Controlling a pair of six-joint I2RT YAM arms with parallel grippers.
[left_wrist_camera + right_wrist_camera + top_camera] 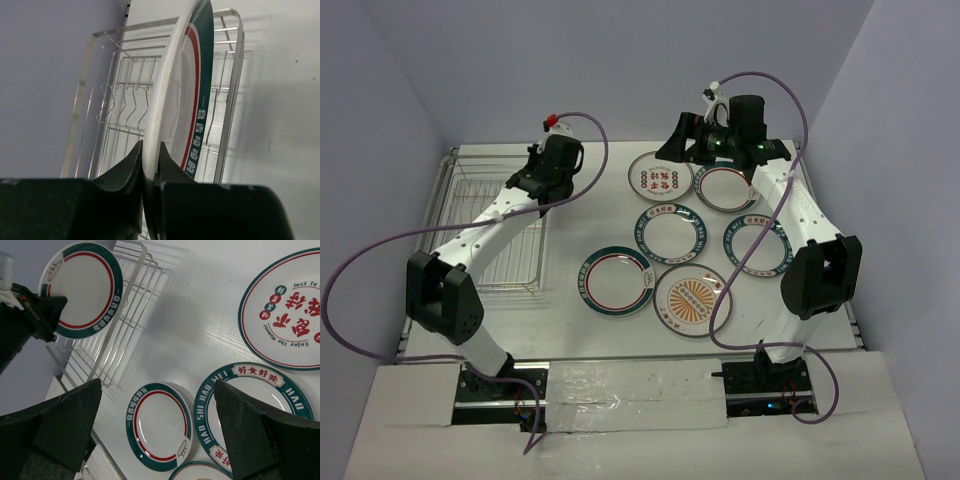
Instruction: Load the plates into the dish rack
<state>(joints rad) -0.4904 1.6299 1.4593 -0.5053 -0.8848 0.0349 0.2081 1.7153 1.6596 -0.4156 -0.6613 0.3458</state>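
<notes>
The dish rack [485,225] lies along the left edge of the surface [620,345], close against the left wall, with its long side running away from the arm bases. The left fingers [134,162] are pinched narrow on the rim of the held plate [85,287], teal-rimmed with a red ring. It stands on edge, slightly tilted, over the rack's far right part; whether it touches the wires cannot be told. The right fingers [70,425] are spread wide with nothing between them, hanging over the far middle of the surface. A bare band of surface runs between the rack's right side and the nearest flat plate [617,280], and another bare strip lies between the near plates and the arm bases. The flat plates sit close together, neighbouring rims almost meeting, and the rightmost plate [757,243] is partly under the right arm. There is one rack. There are seven plates: one held and six flat outside the rack, among them the sunburst plate [692,300].
</notes>
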